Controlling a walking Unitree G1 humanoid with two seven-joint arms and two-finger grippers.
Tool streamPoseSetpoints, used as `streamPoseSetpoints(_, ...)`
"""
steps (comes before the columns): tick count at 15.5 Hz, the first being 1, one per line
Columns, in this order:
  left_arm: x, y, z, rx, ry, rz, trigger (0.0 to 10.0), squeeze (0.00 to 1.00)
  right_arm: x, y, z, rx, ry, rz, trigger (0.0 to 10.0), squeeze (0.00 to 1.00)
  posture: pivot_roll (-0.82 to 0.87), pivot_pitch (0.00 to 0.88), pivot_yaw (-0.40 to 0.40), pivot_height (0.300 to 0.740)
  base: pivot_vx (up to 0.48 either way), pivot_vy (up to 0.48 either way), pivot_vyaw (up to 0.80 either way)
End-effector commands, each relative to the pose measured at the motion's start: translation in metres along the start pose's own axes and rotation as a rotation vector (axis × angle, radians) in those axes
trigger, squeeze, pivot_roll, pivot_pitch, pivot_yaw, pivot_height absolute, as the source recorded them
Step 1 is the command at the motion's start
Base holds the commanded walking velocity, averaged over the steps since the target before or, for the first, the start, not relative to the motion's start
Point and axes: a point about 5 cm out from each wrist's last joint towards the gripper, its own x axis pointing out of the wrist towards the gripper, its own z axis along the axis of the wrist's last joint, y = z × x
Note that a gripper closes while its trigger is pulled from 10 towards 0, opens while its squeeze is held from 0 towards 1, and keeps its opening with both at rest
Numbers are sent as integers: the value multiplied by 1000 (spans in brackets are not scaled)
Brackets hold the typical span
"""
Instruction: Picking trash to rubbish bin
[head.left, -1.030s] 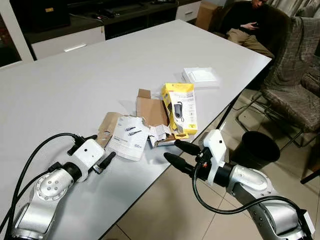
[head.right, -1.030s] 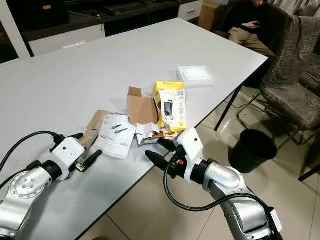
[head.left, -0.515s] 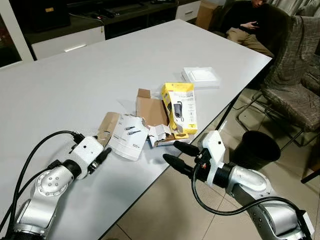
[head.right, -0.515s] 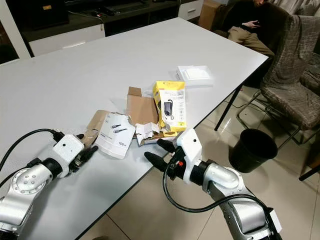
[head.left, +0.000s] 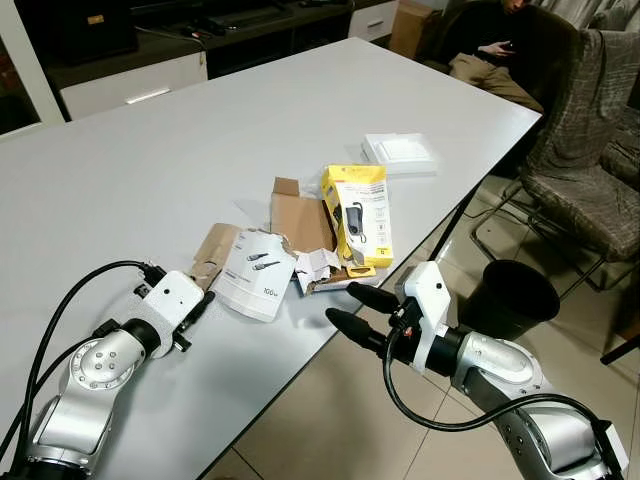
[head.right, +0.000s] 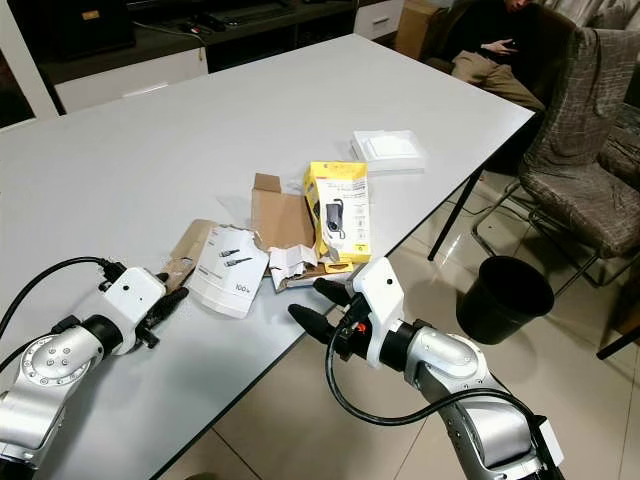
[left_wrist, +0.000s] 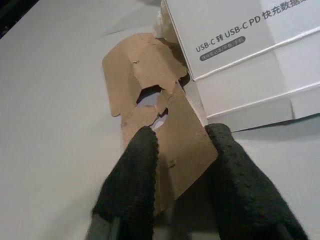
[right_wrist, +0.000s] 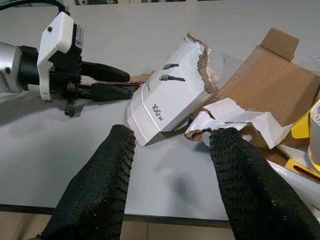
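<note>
Right now the left gripper (head.left: 200, 303) sits low on the white tabletop (head.left: 150, 150) with its two black fingers parted and straddling the near end of a torn flat brown cardboard flap (left_wrist: 155, 115), which lies straight ahead of it along the fingers' own line. The flap's long axis runs away from the gripper alongside the white torn cable box (head.left: 255, 285), so the left arm is plainly the nearer one for this piece. The left wrist view shows that the cardboard's edge reaches in between the fingers (left_wrist: 132, 175), though whether they touch it I cannot tell. The head views give the wider layout: the rest of the litter, a larger brown cardboard sheet (head.left: 300, 220) and a yellow product box (head.left: 362, 212), lies beyond, and the round black rubbish bin (head.left: 518, 298) stands on the floor off the table's right edge, well apart. The right gripper (head.left: 352, 312) hovers at the table's edge, fingers wide, holding nothing.
</note>
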Motion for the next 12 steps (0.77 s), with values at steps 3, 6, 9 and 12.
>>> streamPoseSetpoints(3, -1, -4, -10, -22, 58, -16, 0, 0, -2, 2, 2, -8, 0, 9, 10000, 0, 72, 60, -95, 740, 0, 0, 0)
streamPoseSetpoints(6, -4, 1, -12, -28, 78, 9, 0, 0, -2, 3, 2, -5, -1, 10, 10000, 0, 75, 55, -95, 740, 0, 0, 0)
streamPoseSetpoints(9, -6, 4, -13, -27, 87, 26, 0, 0, -1, 3, 2, -2, -3, 10, 10000, 0, 77, 53, -95, 740, 0, 0, 0)
streamPoseSetpoints(12, -8, 4, -14, -35, 93, 36, 0, 0, 0, 4, 2, -1, -7, 10, 10000, 0, 81, 48, -93, 740, 0, 0, 0)
